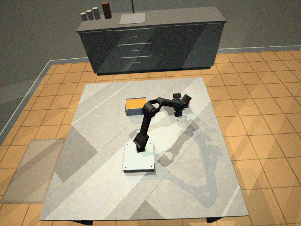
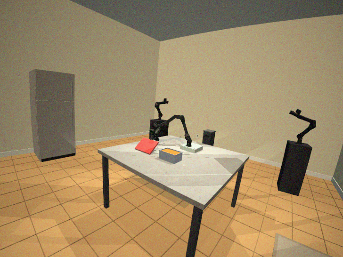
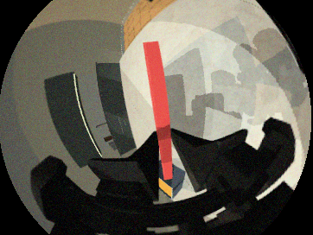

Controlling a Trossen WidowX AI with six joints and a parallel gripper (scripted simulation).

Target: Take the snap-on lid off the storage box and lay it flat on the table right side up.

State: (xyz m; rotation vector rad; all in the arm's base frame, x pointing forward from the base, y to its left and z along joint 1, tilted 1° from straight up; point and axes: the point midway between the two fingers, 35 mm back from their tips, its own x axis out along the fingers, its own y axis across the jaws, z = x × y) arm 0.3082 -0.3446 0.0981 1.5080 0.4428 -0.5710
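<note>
Your arm [image 1: 145, 121] rises from its pale base plate [image 1: 138, 158] near the middle of the desk [image 1: 97, 170], bends at the elbow beside the box [image 1: 134, 106], and reaches out toward the desk's right side as the top view shows it. The tool [image 3: 162, 175] is clenched on one edge of the red lid [image 2: 146, 145], which you hold off the box and clear of the desk surface. In the exterior view the lid is tilted, its broad red face turned toward that camera, with its lower edge near the desk top; whether that edge touches the desk you cannot tell from these pictures. In the wrist view the lid [image 3: 157, 105] appears edge-on, as a narrow red strip running straight away from the dark jaws, which press against it on either side. In the top view only a small red patch of the lid [image 1: 188, 103] shows past the wrist. The box stands open on the desk, well apart from the lid, its orange inside exposed and its blue-grey walls upright; in the exterior view the box [image 2: 170, 155] sits just in front of the base plate. Behind the desk, a dark cabinet [image 1: 150, 43] stands against the wall, with small canisters [image 1: 89, 15] on its top.
</note>
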